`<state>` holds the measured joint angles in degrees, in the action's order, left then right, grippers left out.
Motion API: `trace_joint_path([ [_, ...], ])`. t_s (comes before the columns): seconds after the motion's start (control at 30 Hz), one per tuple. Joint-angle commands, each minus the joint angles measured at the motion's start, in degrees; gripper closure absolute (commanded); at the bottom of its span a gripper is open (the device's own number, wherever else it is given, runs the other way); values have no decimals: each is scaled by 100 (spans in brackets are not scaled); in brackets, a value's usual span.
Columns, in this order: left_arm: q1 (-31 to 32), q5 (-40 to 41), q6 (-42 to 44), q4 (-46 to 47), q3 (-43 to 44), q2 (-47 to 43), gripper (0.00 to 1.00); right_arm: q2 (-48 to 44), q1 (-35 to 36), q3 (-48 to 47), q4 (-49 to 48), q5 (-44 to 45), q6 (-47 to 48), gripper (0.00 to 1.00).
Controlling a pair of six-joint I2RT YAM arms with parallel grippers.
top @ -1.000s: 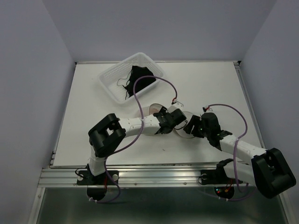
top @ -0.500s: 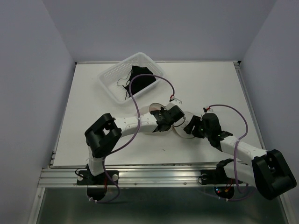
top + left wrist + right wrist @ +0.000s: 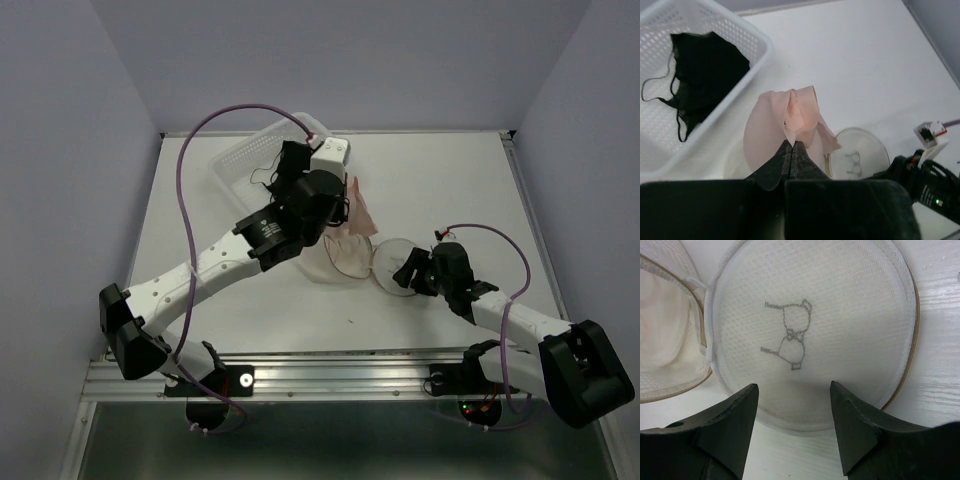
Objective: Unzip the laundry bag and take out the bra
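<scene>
My left gripper point(image 3: 792, 144) is shut on the pale pink bra point(image 3: 790, 120) and holds it up above the table; the fabric hangs from the fingertips. In the top view the bra point(image 3: 362, 213) dangles over the open laundry bag point(image 3: 345, 258). The bag's round white mesh lid point(image 3: 810, 325) with the small dark bra outline lies flat, and the open body point(image 3: 665, 340) with its tan rim lies to its left. My right gripper point(image 3: 794, 390) is open and empty, its fingers point(image 3: 735, 420) at the lid's near edge. It shows in the top view point(image 3: 405, 272) too.
A white plastic basket point(image 3: 236, 162) stands at the back left with a black garment point(image 3: 705, 70) in it; my raised left arm covers part of it from above. The right arm point(image 3: 930, 185) lies low at the bag's right side.
My left arm rose from the bag and swung back-left toward the basket, pulling the pink bra out of the bag. The right gripper stayed at the lid.
</scene>
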<state>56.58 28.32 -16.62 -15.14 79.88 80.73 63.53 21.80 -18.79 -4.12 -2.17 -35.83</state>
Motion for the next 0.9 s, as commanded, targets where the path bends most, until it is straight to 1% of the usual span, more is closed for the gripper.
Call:
trace_joint_path([
  [0.0,-619,16,185,230,572,-531,100,63,-27,42,69,-64,85,35],
  [0.1,-946,-2,387,283,950,-690,100,63,-27,42,69,-73,77,35],
  [0.13,-1156,-1,510,274,1168,-690,100,55,-27,42,78,-81,85,35],
  [0.27,-1666,-19,703,169,1644,-532,100,63,-27,33,69,-99,85,35],
  [0.37,-1913,-37,818,221,1882,-339,100,63,-27,24,69,-116,85,35],
  [0.43,-2194,-54,941,266,2040,-128,100,63,-27,24,78,-117,94,35],
  [0.57,-2756,-492,1117,353,2207,416,100,46,-27,50,78,-143,112,35],
  [0.67,-2889,-582,1187,406,2260,715,100,37,-27,59,69,-143,120,34],
  [0.7,-2915,-582,1188,337,2295,960,100,46,-27,51,69,-143,121,34],
  [0.8,-3029,-257,1117,152,2410,1443,100,55,-27,50,78,-160,129,35],
  [0.87,-3082,-29,1117,204,2270,1638,100,37,-27,42,69,-169,121,34],
])
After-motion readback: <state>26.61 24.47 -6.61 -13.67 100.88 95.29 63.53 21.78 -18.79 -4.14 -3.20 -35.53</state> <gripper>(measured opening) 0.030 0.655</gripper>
